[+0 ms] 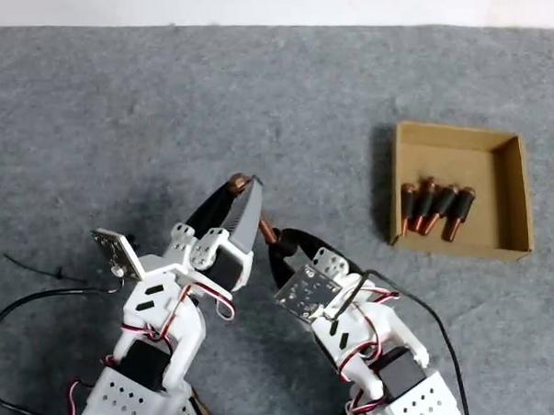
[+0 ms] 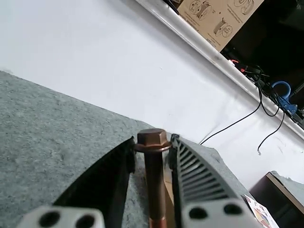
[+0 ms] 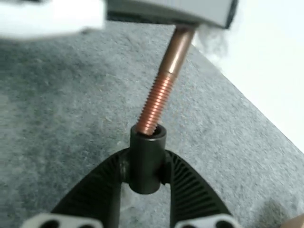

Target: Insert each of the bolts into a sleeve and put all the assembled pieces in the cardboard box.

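Bolt [image 2: 152, 183] in left claw [image 2: 151, 143] pokes into sleeve [image 3: 145, 151] in right claw [image 3: 145, 167].

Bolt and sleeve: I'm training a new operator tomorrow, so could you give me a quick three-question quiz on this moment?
1. True or false: the left gripper is shut on the bolt.
2. How many assembled pieces lie in the cardboard box? A) two B) four C) six
3. Fill in: the bolt's threaded tip sits at the mouth of the ___ held by the right gripper.

Key: 1 true; 2 B; 3 sleeve.
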Robot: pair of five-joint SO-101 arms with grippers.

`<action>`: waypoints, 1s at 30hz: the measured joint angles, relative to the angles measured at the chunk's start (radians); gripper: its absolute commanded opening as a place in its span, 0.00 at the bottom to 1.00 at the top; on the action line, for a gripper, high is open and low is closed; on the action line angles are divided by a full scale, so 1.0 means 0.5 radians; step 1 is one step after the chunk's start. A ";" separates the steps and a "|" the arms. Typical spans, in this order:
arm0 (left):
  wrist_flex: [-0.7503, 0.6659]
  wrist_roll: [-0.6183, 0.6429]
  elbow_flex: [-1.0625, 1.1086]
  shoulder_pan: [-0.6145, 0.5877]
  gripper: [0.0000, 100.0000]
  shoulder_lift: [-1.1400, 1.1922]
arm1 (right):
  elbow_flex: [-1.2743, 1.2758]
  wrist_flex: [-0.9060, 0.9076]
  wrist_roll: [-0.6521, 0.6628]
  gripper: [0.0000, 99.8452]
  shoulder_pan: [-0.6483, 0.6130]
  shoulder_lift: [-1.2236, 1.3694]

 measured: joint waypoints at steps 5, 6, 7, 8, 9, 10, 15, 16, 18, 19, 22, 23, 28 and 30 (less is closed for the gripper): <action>0.000 0.000 0.000 -0.064 0.00 0.000 | 0.000 0.021 -0.006 0.00 -0.061 0.000; 0.000 0.000 0.000 -0.061 0.00 0.000 | 0.000 0.021 -0.006 0.00 -0.064 0.000; 0.000 0.000 0.000 -0.061 0.00 0.000 | 0.000 0.021 -0.006 0.00 -0.068 0.000; 0.015 0.000 0.000 -0.061 0.00 0.000 | 0.000 0.021 -0.006 0.00 -0.068 0.000; 0.034 0.000 0.000 -0.064 0.00 0.000 | 0.000 0.021 -0.006 0.00 -0.068 0.000; 0.058 0.000 0.000 -0.064 0.00 0.000 | 0.000 0.021 -0.006 0.00 -0.068 0.000; 0.144 0.012 0.000 -0.068 0.00 0.000 | 0.000 0.025 -0.006 0.00 -0.068 0.000; 0.153 0.012 0.000 -0.068 0.00 0.000 | 0.000 0.025 -0.006 0.00 -0.068 0.000; 0.163 0.012 0.000 -0.071 0.00 0.000 | 0.000 0.025 -0.006 0.00 -0.068 0.000; 0.163 0.012 0.000 -0.071 0.00 0.000 | 0.000 0.025 -0.006 0.00 -0.068 0.003; 0.181 0.015 0.003 -0.074 0.00 0.000 | 0.000 0.025 -0.006 0.00 -0.068 0.003; 0.193 0.015 0.003 -0.077 0.00 0.000 | 0.000 0.025 -0.006 0.00 -0.071 0.003; 0.304 0.015 0.003 -0.003 0.00 -0.028 | 0.000 0.028 -0.006 0.00 -0.064 0.006; 0.334 0.006 0.003 0.012 0.00 -0.028 | 0.000 0.028 -0.003 0.00 -0.055 0.006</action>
